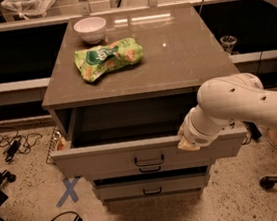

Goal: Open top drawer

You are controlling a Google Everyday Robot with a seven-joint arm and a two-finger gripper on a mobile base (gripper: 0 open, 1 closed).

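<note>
1. At the far left, black cables (12, 144) lay on the speckled floor, and a cross of blue tape (68, 190) was stuck to the floor near the left front corner of the cabinet (188, 66).
2. On the brown top of the cabinet, a white bowl (90, 28) stood near the back left corner. A crumpled green bag (109, 59) lay just in front of the bowl, a little to its right.
3. The top drawer (104, 160) was pulled out toward the camera, so it stood open under the cabinet top. Its front panel was wider than the drawers under it, and its inside was in dark shadow.
4. A small black handle (149, 160) sat in the middle of this front panel, with nothing touching it.
5. Under the top drawer, a second drawer showed only its handle (150, 169), and the lowest drawer (123, 190) was pushed in, with its front well behind the open front panel.
6. The gripper (188, 144) was at the upper edge of the top drawer's front panel, to the right of the handle. It touched or nearly touched this edge. Most of it was hidden by the wrist, so it could not be told if it was apart or together.
7. The thick white arm (243, 100) came from the right side and went down to the drawer's front.
8. Behind the arm, a small glass (228, 43) stood on the ledge to the right of the cabinet.
</note>
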